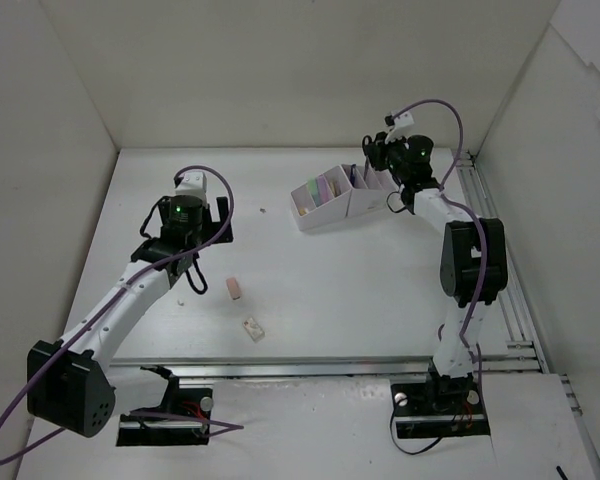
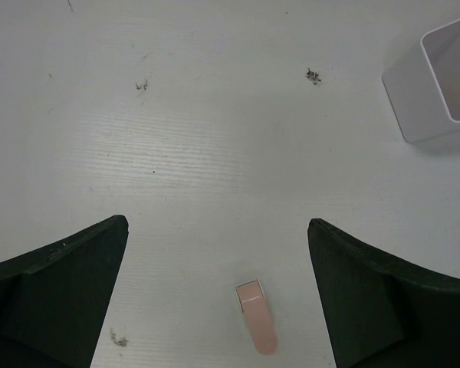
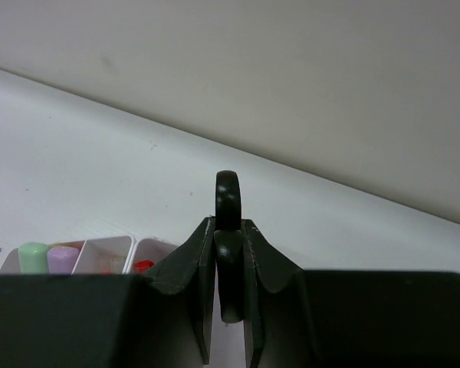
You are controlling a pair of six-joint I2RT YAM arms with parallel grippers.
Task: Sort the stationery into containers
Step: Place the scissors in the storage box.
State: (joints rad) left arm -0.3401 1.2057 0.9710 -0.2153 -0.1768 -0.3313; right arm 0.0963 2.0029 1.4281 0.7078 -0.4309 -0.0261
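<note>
Right gripper (image 3: 228, 230) is clamped narrow on the black handle loop of the scissors (image 3: 228, 188), up over the far end of the organizer (image 1: 332, 203). Some slots already hold green, lilac and red bits. My worry: the blades hang hidden under the fingers, so they could catch a divider, drag or tip the organizer, or land in the wrong slot if let go off-centre.

Left gripper (image 2: 218, 226) has its jaws wide apart, holding nothing, with the pink eraser (image 2: 257, 316) lying flat on the table (image 2: 215, 115) between the fingers but nearer the right 1. It's low and flat, so a lopsided close could just flick it away. 1 more pale eraser (image 1: 253, 328) sits nearby.
</note>
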